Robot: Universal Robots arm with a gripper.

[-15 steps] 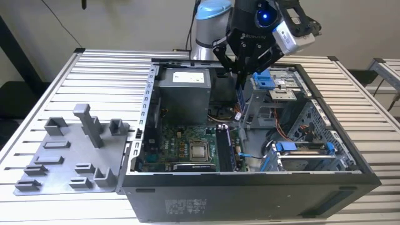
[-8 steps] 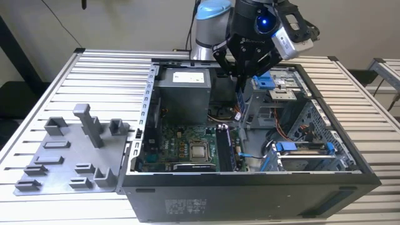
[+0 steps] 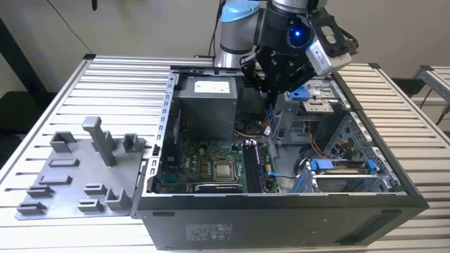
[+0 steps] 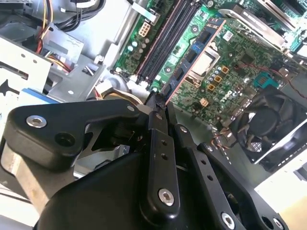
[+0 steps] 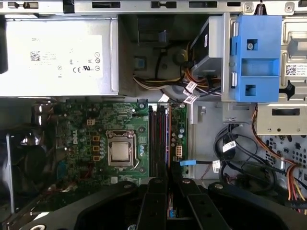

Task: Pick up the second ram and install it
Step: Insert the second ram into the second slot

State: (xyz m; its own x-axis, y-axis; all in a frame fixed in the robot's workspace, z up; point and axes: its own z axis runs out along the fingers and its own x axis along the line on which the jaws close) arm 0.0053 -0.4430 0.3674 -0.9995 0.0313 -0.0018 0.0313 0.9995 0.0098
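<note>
While the claw (image 3: 270, 87) is hung over the open computer box (image 3: 281, 221), its two fingers are pressed shut on the second ram (image 3: 269, 117). This thin stick is held level in the air, above the long dark slots (image 5: 159, 139) on the green board (image 5: 81, 139).

The arm (image 3: 232, 45) is showing a silver-grey tube, and a light blue cap (image 3: 239, 13) is covering its joint. The wrist (image 3: 277, 50) is wearing a glossy black shell, where a round blue light (image 3: 296, 34) is glowing. A pale grey box (image 3: 327, 52), perhaps a camera, is riding on it. In the second wrist view the gripper (image 4: 156, 103) is showing matt black links with rounded ends, and silver screws (image 4: 36, 120) are shining at their pivots.
</note>
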